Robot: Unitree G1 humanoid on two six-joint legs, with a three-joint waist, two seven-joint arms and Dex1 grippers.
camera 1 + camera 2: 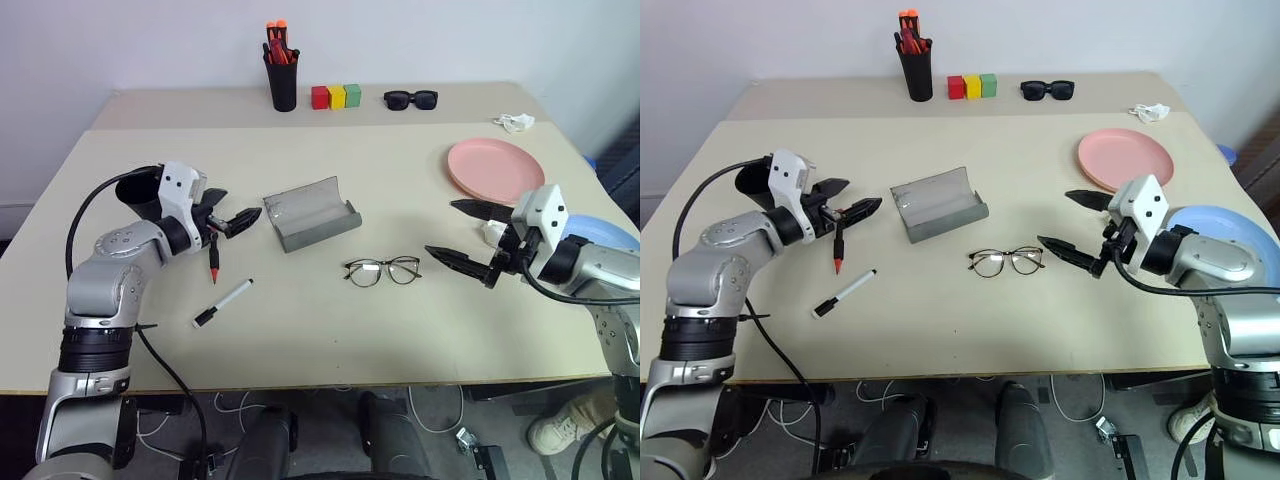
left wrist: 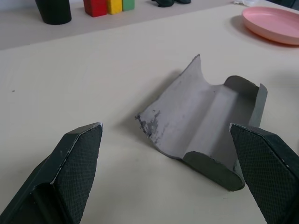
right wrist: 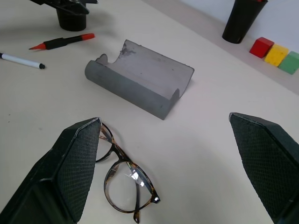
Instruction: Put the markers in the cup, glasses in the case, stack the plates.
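Note:
My left gripper [image 1: 243,203] hangs open just right of the wide black cup [image 1: 140,195] and over the top end of the red marker [image 1: 214,262]. The white marker [image 1: 222,303] lies nearer the front edge. The grey case [image 1: 310,213] lies open at the middle, and the left wrist view looks along the table at it [image 2: 205,135]. The wire glasses [image 1: 382,270] lie in front of the case, folded. My right gripper [image 1: 440,226] is open just right of the glasses, holding nothing. The pink plate [image 1: 495,170] and the blue plate [image 1: 600,232] lie apart at the right.
Along the back stand a tall black cup of orange-red pens [image 1: 282,80], three coloured blocks [image 1: 335,96], black sunglasses [image 1: 411,99] and a crumpled white scrap [image 1: 514,122]. A person's shoe [image 1: 560,430] shows under the table's right front corner.

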